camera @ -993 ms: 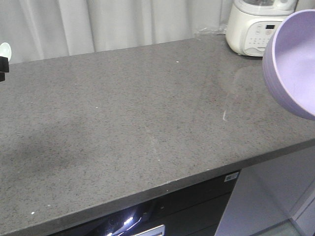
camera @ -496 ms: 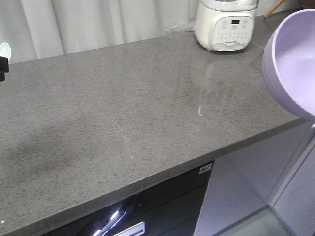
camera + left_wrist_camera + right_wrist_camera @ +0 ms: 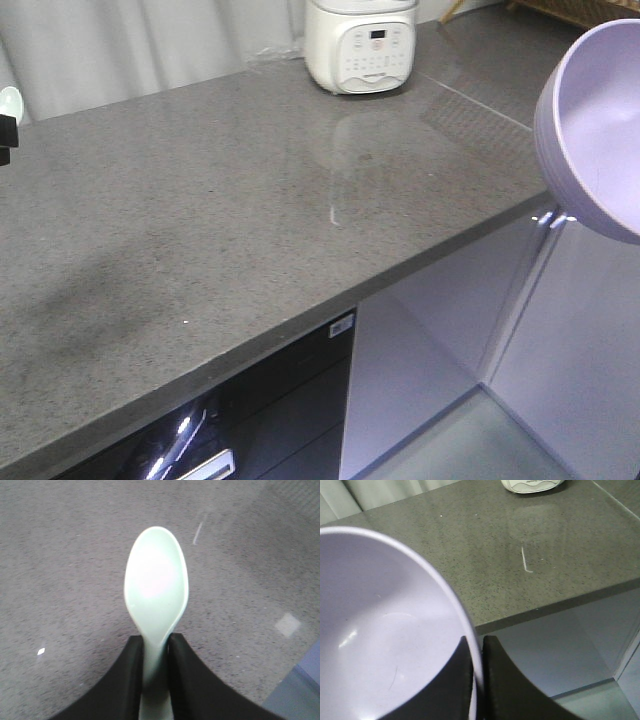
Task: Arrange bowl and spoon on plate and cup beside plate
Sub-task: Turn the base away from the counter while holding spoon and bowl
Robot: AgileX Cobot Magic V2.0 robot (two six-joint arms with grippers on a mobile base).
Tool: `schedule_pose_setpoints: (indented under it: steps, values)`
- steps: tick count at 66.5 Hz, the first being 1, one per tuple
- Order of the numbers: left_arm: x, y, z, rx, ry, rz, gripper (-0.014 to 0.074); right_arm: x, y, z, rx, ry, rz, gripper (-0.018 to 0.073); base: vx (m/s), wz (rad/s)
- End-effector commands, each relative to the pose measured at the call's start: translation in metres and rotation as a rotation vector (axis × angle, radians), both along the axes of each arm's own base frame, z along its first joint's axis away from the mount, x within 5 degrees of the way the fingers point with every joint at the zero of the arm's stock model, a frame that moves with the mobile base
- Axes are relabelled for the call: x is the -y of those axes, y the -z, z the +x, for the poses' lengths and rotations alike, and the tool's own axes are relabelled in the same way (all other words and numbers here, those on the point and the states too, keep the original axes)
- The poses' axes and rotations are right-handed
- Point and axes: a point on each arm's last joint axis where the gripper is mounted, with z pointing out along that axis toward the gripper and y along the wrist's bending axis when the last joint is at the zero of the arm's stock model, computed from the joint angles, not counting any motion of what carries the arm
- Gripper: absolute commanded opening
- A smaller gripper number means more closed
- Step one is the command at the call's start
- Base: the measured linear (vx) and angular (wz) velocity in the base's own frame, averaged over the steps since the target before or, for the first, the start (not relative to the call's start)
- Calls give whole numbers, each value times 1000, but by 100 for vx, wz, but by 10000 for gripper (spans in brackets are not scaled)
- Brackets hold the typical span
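Observation:
My left gripper point(image 3: 156, 641) is shut on the handle of the pale mint-green spoon point(image 3: 156, 590), whose oval head points away from me above the grey countertop point(image 3: 60, 555). In the front view the spoon's tip point(image 3: 9, 100) shows at the far left edge. My right gripper point(image 3: 479, 642) is shut on the rim of the lavender bowl point(image 3: 380, 645), one finger inside and one outside. The bowl point(image 3: 600, 130) hangs tilted at the right, past the counter's front corner. The plate and the cup are out of view.
A white kitchen appliance point(image 3: 362, 45) stands at the back of the grey countertop point(image 3: 200, 220), against pale curtains. The counter's front edge runs diagonally. Below it are a dark drawer front with a shiny handle point(image 3: 200, 465) and pale cabinet doors point(image 3: 430, 350).
In the front view the counter and the white appliance have slid to the left and more cabinet front shows. The bowl and spoon keep their places in the frame, still held.

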Motion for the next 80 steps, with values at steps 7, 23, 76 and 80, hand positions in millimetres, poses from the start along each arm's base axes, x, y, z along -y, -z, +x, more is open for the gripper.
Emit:
schedule_pose_setpoints:
  steps: [7,23,76,80]
  values:
    - [2,-17,-4,93,-6,-29,-6,-3,-16,-3,90,15,19,-4,-3,-31]
    - [2,-17,-4,93,-6,-29,-6,-3,-16,-3,90,15,19,-4,-3,-31]
    - [2,-17,-4,93,-6,-29,-6,-3,-16,-3,90,15,19,-4,-4,-34]
    - [2,-17,-4,93,-6,-29,-6,-3,-16,-3,90,15,19,-4,-3,-31]
